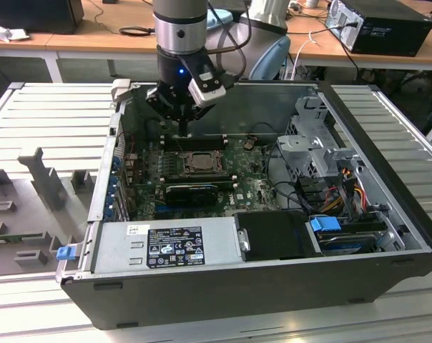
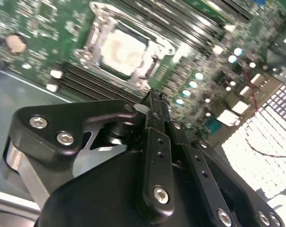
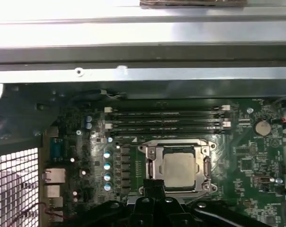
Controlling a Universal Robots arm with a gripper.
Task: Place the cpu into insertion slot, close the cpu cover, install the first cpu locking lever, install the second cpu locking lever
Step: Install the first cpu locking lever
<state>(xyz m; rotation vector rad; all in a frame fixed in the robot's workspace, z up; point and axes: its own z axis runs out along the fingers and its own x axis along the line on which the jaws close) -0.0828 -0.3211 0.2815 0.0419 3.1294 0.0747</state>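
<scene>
The gripper [image 1: 183, 131] hangs just above the green circuit board [image 1: 248, 187] inside the open computer case [image 1: 373, 236], with its 2 fingers pressed together and nothing between them. In both wrist views the cpu [image 3: 179, 167] already lies in the insertion slot [image 3: 147, 152], its pale metal face showing, and the cpu cover [image 3: 205, 166] appears to lie flat around it as a silver frame. The fingertips [image 3: 154, 185] sit near 1 edge of that frame, so the work looks to be at the locking-lever stage, though that is a judgement. The risk from here is a narrow tip sliding off a thin springy lever and striking the row of capacitors [image 3: 107, 171] or the memory slots [image 3: 164, 120] just beside the socket; pressing at an angle would cause it. A cover not fully seated could also let a lever bind or pinch the chip. Hard to make out: the levers themselves, whether either is hooked under its catch, and the socket edge nearest the gripper, which the fingers hide in the first wrist view.
</scene>
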